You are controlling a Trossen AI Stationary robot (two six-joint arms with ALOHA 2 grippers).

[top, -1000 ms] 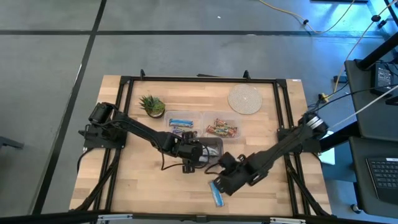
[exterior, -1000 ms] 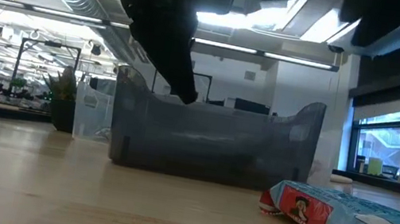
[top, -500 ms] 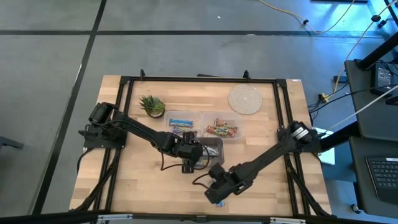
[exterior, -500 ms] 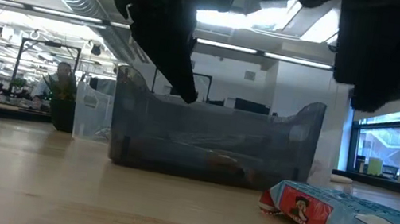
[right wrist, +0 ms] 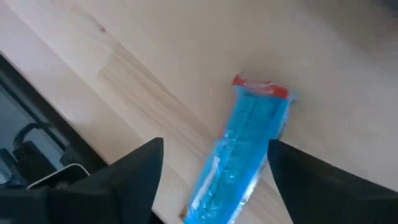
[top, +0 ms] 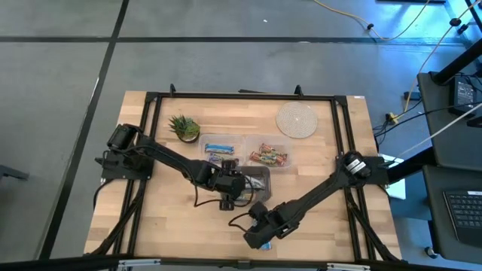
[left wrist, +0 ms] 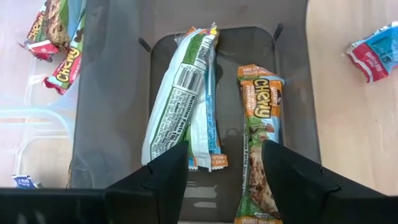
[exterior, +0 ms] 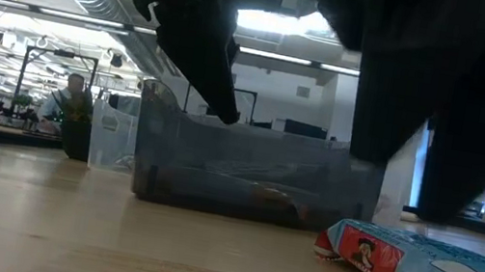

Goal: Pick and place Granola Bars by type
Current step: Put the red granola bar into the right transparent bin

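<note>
- On the wooden surface, both dark arms reach toward the middle, the left from the left edge, the right from the right edge.
- A grey tray sits mid-surface, with two clear trays behind it, just beside it.
- The left gripper hangs over the grey tray, fingers spread, holding nothing.
- The right gripper hovers at the near edge over a blue bar, fingers spread wide on either side, not touching it.
- That blue bar lies flat on the surface, red-ended, well in front of the grey tray.
- Inside the grey tray lie at least three bars: one reading "CHEWY", one silver-white with a barcode and nutrition panel, one partly under it.
- More "CHEWY" bars fill a clear tray.
- A person shows far in the room behind.
</note>
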